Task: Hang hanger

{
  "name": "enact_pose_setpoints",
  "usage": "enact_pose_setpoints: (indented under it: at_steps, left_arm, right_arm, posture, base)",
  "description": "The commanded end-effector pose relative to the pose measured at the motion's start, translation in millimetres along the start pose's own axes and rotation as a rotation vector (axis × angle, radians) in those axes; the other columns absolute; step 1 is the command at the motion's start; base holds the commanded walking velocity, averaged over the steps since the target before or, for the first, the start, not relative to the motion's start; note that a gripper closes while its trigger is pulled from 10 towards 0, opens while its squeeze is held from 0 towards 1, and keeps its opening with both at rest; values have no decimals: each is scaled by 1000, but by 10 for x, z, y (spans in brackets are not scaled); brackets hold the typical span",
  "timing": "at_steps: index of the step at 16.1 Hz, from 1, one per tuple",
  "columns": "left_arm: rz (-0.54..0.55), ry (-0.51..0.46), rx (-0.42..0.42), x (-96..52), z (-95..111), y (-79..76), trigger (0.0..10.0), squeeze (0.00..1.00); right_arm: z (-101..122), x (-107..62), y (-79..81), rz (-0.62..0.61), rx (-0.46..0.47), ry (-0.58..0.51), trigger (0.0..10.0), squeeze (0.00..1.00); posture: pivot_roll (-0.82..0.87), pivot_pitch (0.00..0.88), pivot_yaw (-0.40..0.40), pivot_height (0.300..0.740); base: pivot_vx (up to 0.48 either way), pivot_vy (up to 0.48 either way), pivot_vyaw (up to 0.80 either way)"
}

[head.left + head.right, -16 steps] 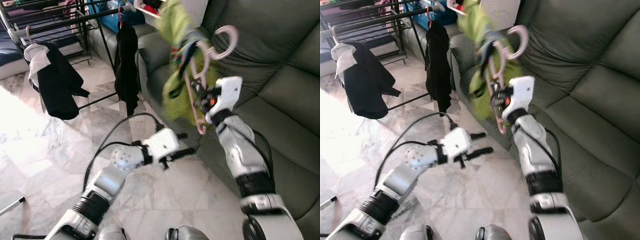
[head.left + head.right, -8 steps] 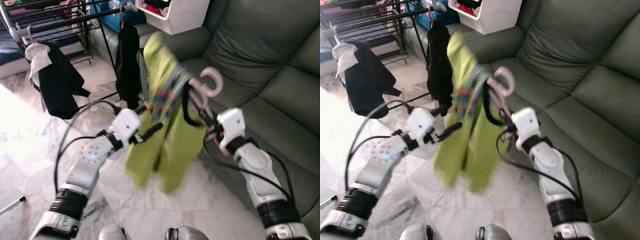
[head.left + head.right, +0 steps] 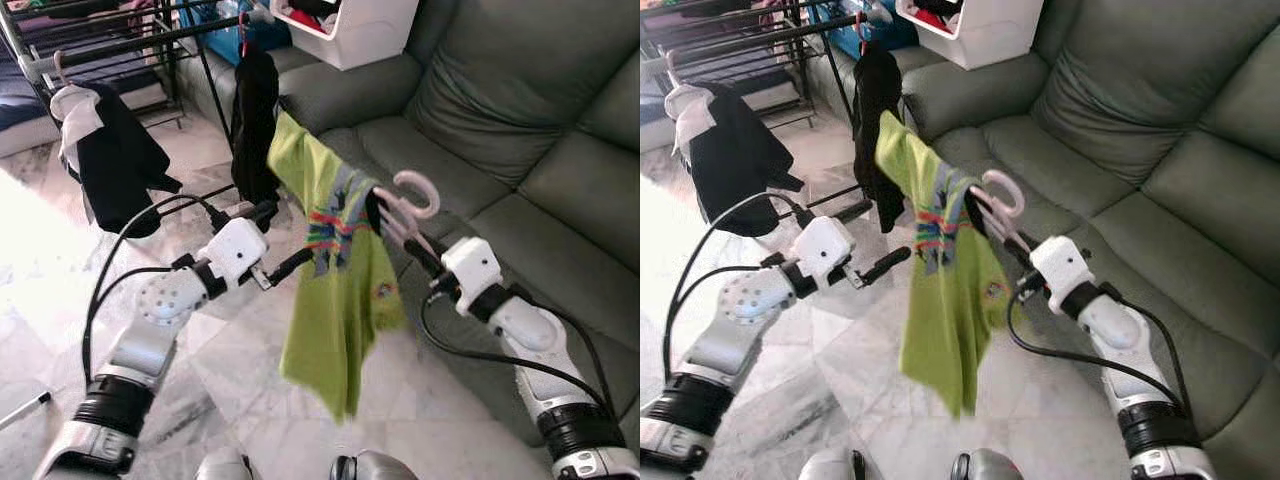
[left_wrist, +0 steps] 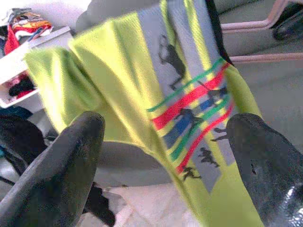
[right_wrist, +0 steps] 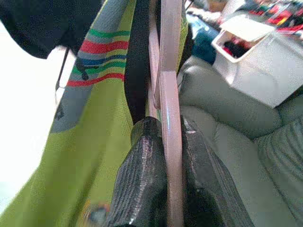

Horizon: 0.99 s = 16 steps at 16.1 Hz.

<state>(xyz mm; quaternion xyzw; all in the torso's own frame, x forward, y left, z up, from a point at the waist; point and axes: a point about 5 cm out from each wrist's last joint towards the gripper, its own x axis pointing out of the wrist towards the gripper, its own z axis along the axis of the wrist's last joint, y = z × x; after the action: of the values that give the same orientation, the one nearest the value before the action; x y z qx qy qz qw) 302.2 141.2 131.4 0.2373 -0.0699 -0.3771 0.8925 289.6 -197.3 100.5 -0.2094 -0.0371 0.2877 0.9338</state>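
While a white bin [image 3: 350, 30] holding dark and red clothes sits on the arm of the grey-green sofa [image 3: 520, 130], the right end effector [image 3: 425, 262] is clenched on the pink hanger [image 3: 405, 215]. In the right wrist view its two black fingers [image 5: 147, 184] press the hanger's flat bar from both sides. A lime-green shirt [image 3: 335, 290] with coloured stripes is draped over the hanger and hangs down over the marble floor [image 3: 60, 300], in front of the sofa's seat edge. The hanger's hook curls upward beside the shirt's dark collar. The left end effector [image 3: 285, 240] is released, fingers spread wide apart, its tips just beside the shirt's edge without gripping it. Behind, a black drying rack [image 3: 110, 40] carries two dark garments [image 3: 115, 165] on hangers.
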Motion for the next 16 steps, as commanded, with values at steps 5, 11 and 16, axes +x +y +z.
enact_pose_setpoints:
  at_steps: [5, 11, 16]
  left_arm:
    - [-64, 47, 191, -104, -12, 195, 10000, 1000]
    - [-209, 65, 324, -85, -137, 34, 10000, 882]
    - [-224, 18, 425, 3, -69, 50, 10000, 118]
  right_arm:
    - [-30, -106, -225, 99, -53, 12, 10000, 0]
    - [-22, -88, -123, 351, -50, 16, 10000, 0]
    - [-52, -72, -123, 452, -58, 49, 10000, 0]
  posture:
    - [-65, 36, -61, 740]
    - [-66, 42, -56, 740]
    - [-66, 40, -60, 740]
  base:
    - [0, 0, 0]
    - [0, 0, 0]
    - [0, 0, 0]
